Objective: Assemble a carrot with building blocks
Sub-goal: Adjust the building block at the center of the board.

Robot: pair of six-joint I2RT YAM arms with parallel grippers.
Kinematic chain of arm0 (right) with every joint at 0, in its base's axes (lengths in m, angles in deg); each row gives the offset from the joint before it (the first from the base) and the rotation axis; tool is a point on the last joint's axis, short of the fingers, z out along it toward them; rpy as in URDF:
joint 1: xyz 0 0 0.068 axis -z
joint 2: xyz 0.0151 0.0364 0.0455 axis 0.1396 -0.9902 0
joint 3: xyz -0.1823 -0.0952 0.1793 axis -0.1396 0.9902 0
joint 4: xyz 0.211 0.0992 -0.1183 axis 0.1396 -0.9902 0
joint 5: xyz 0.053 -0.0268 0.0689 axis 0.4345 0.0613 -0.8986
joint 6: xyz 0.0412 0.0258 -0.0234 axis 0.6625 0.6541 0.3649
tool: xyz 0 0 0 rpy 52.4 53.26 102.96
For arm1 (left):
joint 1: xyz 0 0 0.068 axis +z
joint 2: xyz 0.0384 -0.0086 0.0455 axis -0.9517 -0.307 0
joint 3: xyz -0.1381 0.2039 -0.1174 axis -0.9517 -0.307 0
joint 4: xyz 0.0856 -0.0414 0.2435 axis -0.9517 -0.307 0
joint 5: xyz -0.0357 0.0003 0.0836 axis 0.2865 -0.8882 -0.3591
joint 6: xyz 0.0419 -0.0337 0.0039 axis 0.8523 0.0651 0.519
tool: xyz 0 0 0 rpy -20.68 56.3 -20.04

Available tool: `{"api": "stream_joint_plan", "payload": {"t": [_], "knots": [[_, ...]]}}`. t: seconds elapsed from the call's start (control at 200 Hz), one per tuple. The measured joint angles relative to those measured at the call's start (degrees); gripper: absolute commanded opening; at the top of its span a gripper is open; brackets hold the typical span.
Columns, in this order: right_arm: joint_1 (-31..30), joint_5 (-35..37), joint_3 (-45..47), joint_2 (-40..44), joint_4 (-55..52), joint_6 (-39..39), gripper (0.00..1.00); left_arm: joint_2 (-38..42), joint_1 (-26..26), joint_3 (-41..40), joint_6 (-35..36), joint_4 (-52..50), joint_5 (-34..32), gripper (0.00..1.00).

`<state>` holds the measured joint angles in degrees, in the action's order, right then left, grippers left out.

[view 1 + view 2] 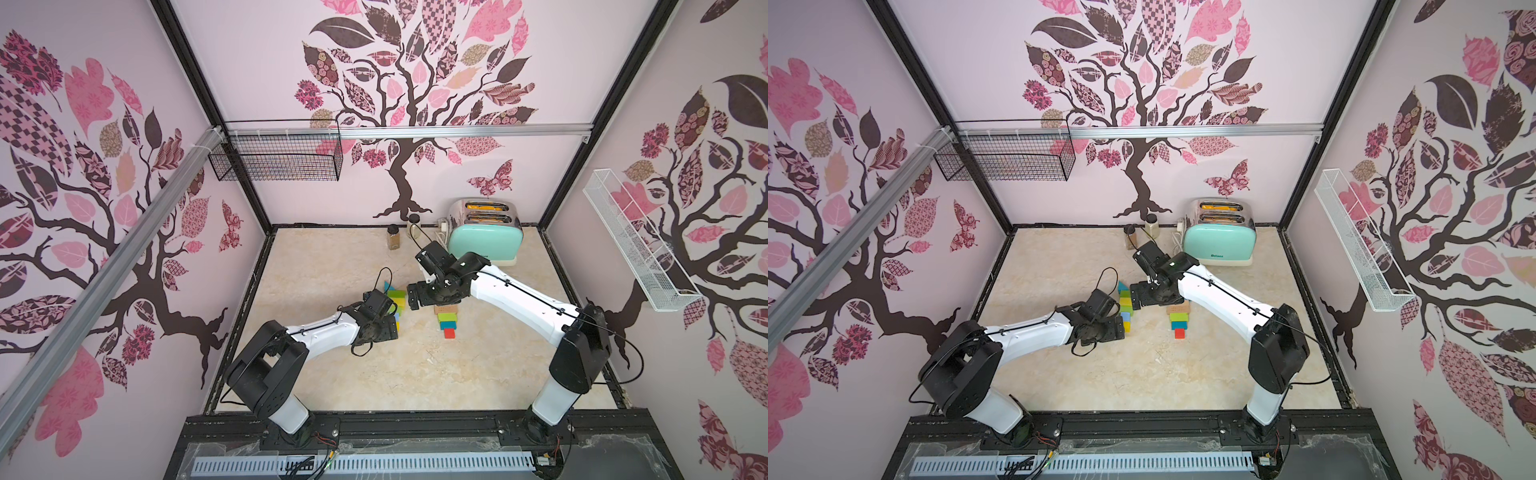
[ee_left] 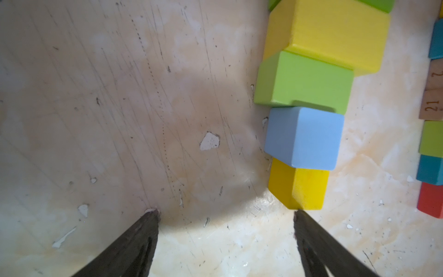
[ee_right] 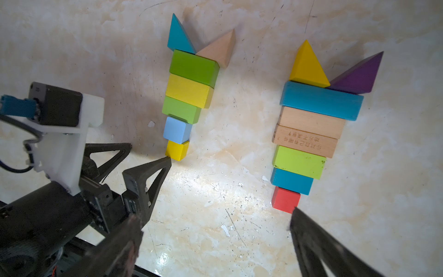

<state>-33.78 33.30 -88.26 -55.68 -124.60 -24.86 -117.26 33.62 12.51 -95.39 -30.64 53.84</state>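
Observation:
The building blocks lie flat on the table in two tapering rows. In the right wrist view, one row runs from a teal and a bare-wood wedge down to a yellow cube. The other row runs from a yellow and a purple wedge down to a red cube. My left gripper is open and low over the table, one fingertip touching the yellow cube. My right gripper hangs open above the table, well clear of the red cube. Both rows show in both top views.
A mint toaster stands at the back right, with two spice jars to its left. A black wire basket and a white rack hang on the walls.

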Motion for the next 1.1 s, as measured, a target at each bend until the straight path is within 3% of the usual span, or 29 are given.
{"api": "stream_joint_plan", "payload": {"t": [0.345,0.525,0.735,0.825,0.905,1.02,1.1], "knots": [[0.0,-1.62,-0.02,-0.17,0.37,-0.24,0.99,2.8,-0.02,-1.66,-0.07,-2.69,1.2,0.93],[0.0,-2.62,-0.26,-1.16,0.48,-0.28,0.99,8.52,1.09,-1.97,-0.31,-5.9,1.29,0.94],[0.0,-3.02,-1.55,-4.24,0.9,-0.46,0.77,10.4,8.39,-0.94,0.7,-6.27,2.69,0.91],[0.0,-3.02,-2.29,-5.64,1.27,-0.55,0.75,7.21,9.9,1.31,1.95,-6.49,3.13,0.91],[0.0,-3.02,-2.38,-6.12,1.6,-0.42,0.79,3.56,10.23,3.56,2.99,-6.19,3.72,0.91],[0.07,-3.5,-2.64,-6.4,1.88,-0.35,0.98,-0.94,10.36,5.64,3.87,-5.46,3.89,0.91],[0.11,-3.96,-3.04,-6.93,2.19,-0.04,0.99,-3.19,10.75,6.21,4.37,-5.05,3.85,0.91]]}}
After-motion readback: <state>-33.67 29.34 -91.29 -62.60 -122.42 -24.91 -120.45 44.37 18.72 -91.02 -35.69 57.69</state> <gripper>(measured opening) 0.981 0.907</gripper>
